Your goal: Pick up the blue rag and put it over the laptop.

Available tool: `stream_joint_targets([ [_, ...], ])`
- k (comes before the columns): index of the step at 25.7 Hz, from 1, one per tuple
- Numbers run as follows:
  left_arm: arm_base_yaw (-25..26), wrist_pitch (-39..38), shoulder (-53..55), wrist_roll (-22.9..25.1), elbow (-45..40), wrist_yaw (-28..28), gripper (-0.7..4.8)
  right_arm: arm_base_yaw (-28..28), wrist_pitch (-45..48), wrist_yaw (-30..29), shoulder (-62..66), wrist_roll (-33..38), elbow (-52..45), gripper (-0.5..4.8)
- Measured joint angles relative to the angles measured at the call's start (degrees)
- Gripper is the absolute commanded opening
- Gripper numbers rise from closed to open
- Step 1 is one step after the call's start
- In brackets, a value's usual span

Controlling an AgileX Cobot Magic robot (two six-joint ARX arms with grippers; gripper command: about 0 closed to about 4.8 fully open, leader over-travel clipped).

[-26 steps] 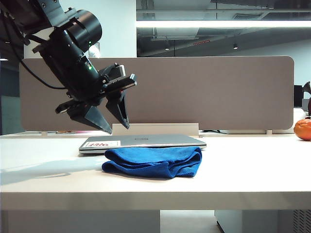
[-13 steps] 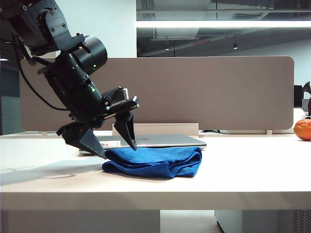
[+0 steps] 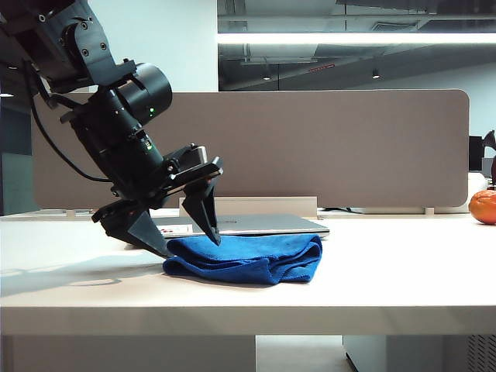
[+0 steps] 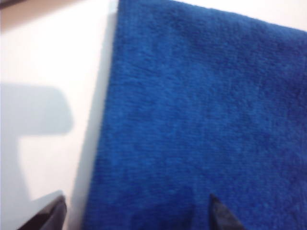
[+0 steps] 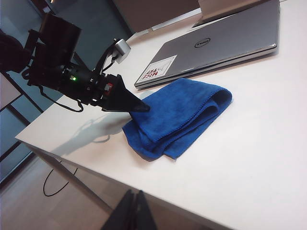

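The white table (image 3: 403, 279) carried the closed laptop (image 3: 256, 225), and the blue rag (image 3: 248, 258) lay folded on the table just in front of it, so nothing of the task was done yet. The left gripper (image 3: 184, 237) hung with jaws spread wide over the rag's end, not yet gripping. The right gripper (image 5: 134, 211), off the table's near edge, looked shut and empty; lifting and draping remained.

Left gripper (image 3: 186, 240) fingers straddle blue rag (image 3: 246, 259) end; laptop (image 3: 256, 225) just behind.
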Motion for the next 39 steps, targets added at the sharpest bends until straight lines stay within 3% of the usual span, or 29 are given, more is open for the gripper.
stream_joint_targets([
  [9,-2.7,-0.1,0.4,0.1,0.0,0.5,3.51,0.0,0.0,0.0,0.0,0.0,0.0,0.23],
  [14,-3.0,1.9,2.0,0.1,0.4,0.5,1.7,0.0,0.0,0.0,0.0,0.0,0.0,0.23],
  [21,-3.0,1.5,2.4,0.1,0.3,0.5,-0.08,0.0,0.0,0.0,0.0,0.0,0.0,0.23],
  [30,-3.1,2.1,0.2,0.0,-0.2,0.9,-0.06,0.0,0.0,0.0,0.0,0.0,0.0,0.23],
  [39,-3.1,14.3,-6.4,0.0,0.0,0.8,-0.06,0.0,0.0,0.5,0.0,0.0,0.0,0.23],
])
